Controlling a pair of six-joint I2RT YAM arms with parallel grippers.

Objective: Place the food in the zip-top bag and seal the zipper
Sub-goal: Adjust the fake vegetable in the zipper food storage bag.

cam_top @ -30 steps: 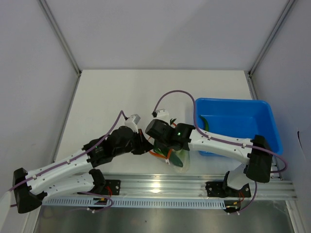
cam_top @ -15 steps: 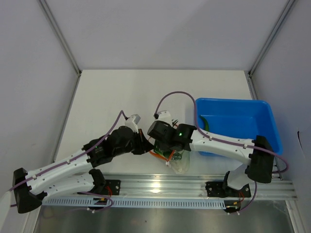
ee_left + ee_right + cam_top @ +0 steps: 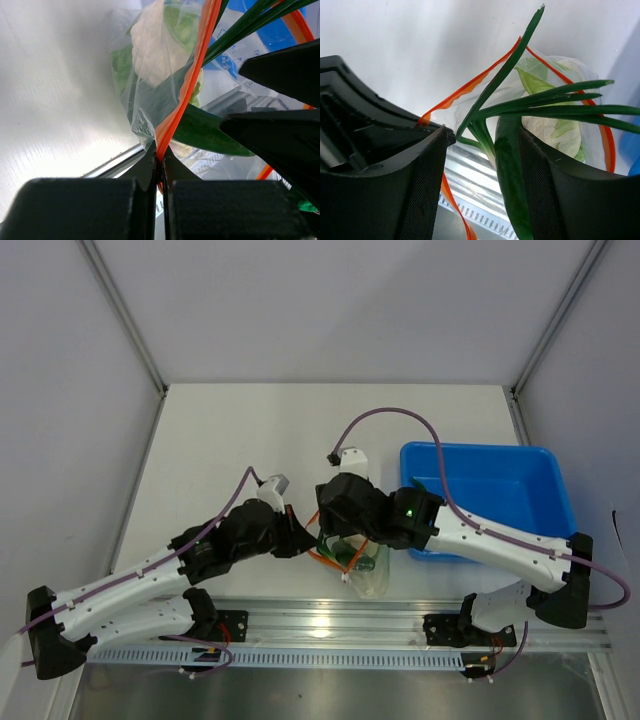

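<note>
The zip-top bag (image 3: pixel 371 576) lies at the table's near edge between both grippers. My left gripper (image 3: pixel 305 543) is shut on its orange-red zipper (image 3: pixel 186 85), pinching the strip at the mouth's corner (image 3: pixel 160 152). Pale leafy food (image 3: pixel 152 47) sits inside the bag. My right gripper (image 3: pixel 345 544) is open over the mouth, its mesh fingers (image 3: pixel 422 185) either side of a long green stalk (image 3: pixel 505 75) and a dark leaf (image 3: pixel 509 172). These stick out of the bag (image 3: pixel 555 100) past the zipper (image 3: pixel 465 90). More pale food (image 3: pixel 555 131) shows inside.
The blue bin (image 3: pixel 480 449) stands to the right of the bag with a green piece (image 3: pixel 420 492) in its left end. The metal rail (image 3: pixel 400 618) runs along the near edge just below the bag. Grey walls enclose the table.
My right arm has swung its elbow out to the right and the wrist has shifted slightly back over the bag mouth. The left gripper and the bag have stayed put.
</note>
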